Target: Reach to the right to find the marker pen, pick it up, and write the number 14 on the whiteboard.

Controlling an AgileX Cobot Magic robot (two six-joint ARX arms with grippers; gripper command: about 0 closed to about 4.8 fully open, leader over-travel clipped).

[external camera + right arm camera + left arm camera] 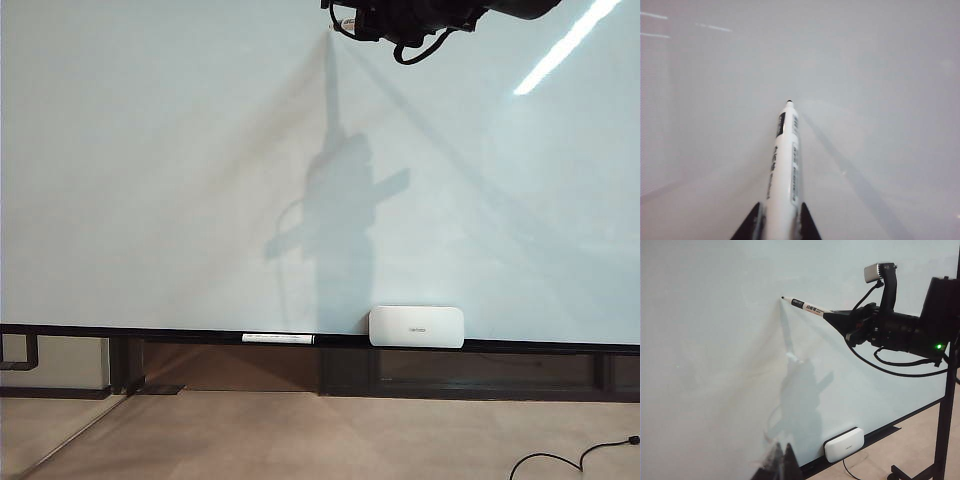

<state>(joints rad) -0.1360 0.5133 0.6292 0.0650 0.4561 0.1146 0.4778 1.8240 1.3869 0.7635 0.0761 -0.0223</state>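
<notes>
Exterior view: right gripper (832, 316) cut off at top edge, clamped on marker pen (805, 306), nib at whiteboard (715, 365). Left gripper unseen. Blank board all around.

The slim white uncapped marker pen (805, 305) with black print points its dark nib against the large glossy pale grey-white whiteboard (715, 365), high up.

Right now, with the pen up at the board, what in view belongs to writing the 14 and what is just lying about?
In the job:
- marker pen, held in the right gripper, nib at the board
- whiteboard, no strokes visible

Lying about:
- capped marker on the bottom rail
- white box on the rail
- floor cable

The left gripper is not in view.
</notes>
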